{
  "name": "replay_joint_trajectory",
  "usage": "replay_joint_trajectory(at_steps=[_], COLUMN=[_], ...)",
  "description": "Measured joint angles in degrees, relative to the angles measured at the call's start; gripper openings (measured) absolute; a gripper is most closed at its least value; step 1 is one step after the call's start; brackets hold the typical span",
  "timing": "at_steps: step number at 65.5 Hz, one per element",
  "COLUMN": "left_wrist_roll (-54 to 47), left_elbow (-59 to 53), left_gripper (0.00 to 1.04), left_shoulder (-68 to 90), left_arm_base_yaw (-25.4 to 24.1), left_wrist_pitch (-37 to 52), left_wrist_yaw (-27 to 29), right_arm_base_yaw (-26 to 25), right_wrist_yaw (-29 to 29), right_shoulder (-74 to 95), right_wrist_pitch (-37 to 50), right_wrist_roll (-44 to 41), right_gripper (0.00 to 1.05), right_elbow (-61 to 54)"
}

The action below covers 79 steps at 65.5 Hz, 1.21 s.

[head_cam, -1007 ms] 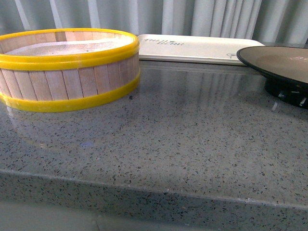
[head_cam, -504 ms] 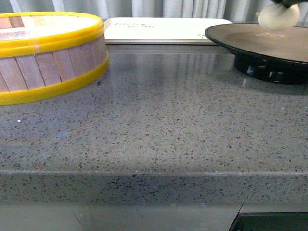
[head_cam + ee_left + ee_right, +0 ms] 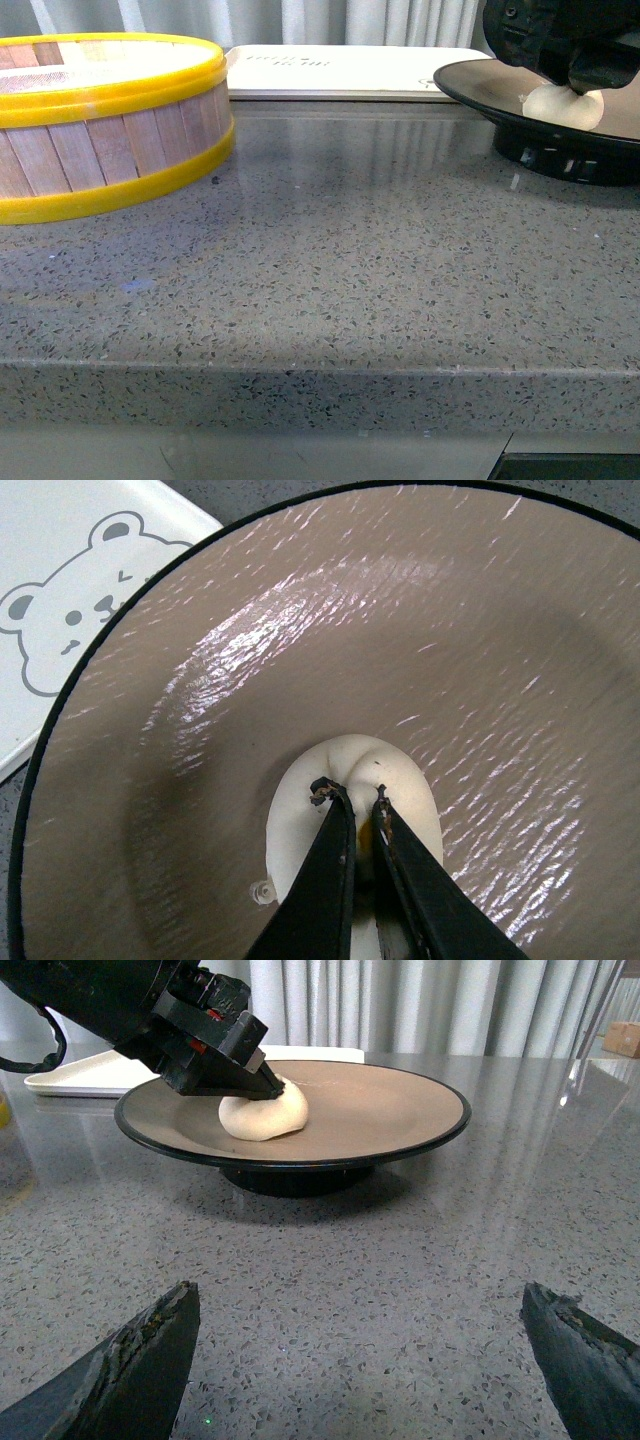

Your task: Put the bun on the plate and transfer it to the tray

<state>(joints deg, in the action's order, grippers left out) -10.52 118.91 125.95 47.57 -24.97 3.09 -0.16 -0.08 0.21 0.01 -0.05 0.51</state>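
- The bun [image 3: 345, 760] sits on the plate [image 3: 400, 630], on its tan inner face and off-centre, toward the side nearest the tray [image 3: 60, 600].
- The left gripper [image 3: 350, 792] comes down on the bun from above. Its dark fingers [image 3: 335, 850] are drawn almost together, with only a thin gap, and pinch the dough at the bun's top.
- The bun's underside touches the plate.
- The tray lies just beside the plate; one corner, printed with a bear [image 3: 70, 610], shows past the plate's black rim.
- The right gripper [image 3: 358, 1305] hovers low over the counter [image 3: 350, 250], apart from the plate and facing it. Its fingers are spread wide with nothing between them.
- The basket [image 3: 100, 110] stands well apart from the plate, on the far side of the tray's length.
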Motion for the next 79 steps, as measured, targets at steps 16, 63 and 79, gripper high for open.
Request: replay_joint_trajectory(at_steps=[16,63,79], left_wrist_roll=[1.60,6.27,5.64], left_elbow=[0.57,-6.45,-32.81], left_gripper=[0.39,0.98,0.98], left_shoulder=[0.00,-12.50,-37.57], left_arm_base_yaw=[0.22,-3.76,-19.76], left_wrist_pitch=[-0.98,5.88,16.61], left_wrist_yaw=[-0.48,-3.13,-5.18], right_arm_base_yaw=[0.00,0.00,0.00], right_wrist_yaw=[0.00,0.00,0.00], right_shoulder=[0.00,0.00,0.00], right_wrist_pitch=[0.00,0.00,0.00], right_wrist_roll=[0.00,0.00,0.00], right_gripper=[0.96,0.96,0.96], right_elbow=[0.00,0.00,0.00])
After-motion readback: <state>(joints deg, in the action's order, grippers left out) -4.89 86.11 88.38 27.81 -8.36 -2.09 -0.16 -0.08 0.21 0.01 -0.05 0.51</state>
